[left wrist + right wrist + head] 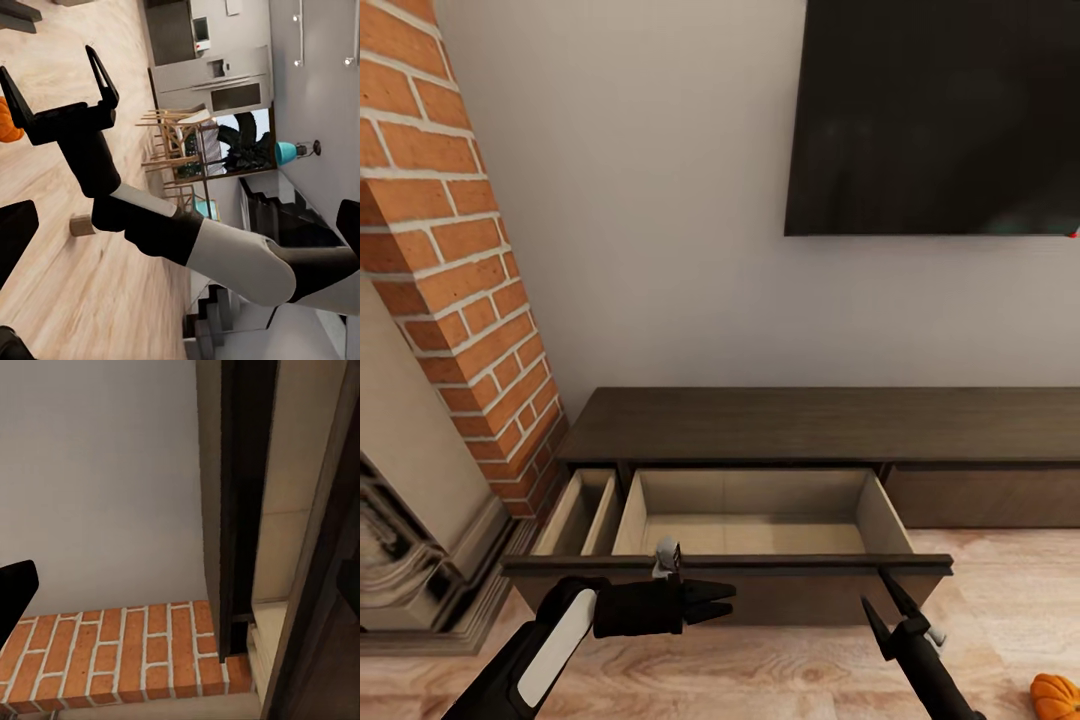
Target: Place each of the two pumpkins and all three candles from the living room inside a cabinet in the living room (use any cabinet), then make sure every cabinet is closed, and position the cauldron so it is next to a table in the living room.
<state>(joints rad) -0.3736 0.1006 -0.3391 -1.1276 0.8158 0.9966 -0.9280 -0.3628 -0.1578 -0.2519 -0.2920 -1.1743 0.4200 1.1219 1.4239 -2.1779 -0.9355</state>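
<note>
A: Where's a pumpkin [1055,696]?
B: On the floor, right of the cabinet [810,430], whose drawer [750,520] stands open and bare.
A: And the hands?
B: Left hand [718,601] spread, right hand [885,610] spread; both empty.
A: Handling?
B: Probably light, rigid, ribbed; grip across its belly, not the stem.

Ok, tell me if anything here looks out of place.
A pumpkin and a candle lie on the wood floor, not in the cabinet, whose drawer stands pulled open and bare inside.
</note>
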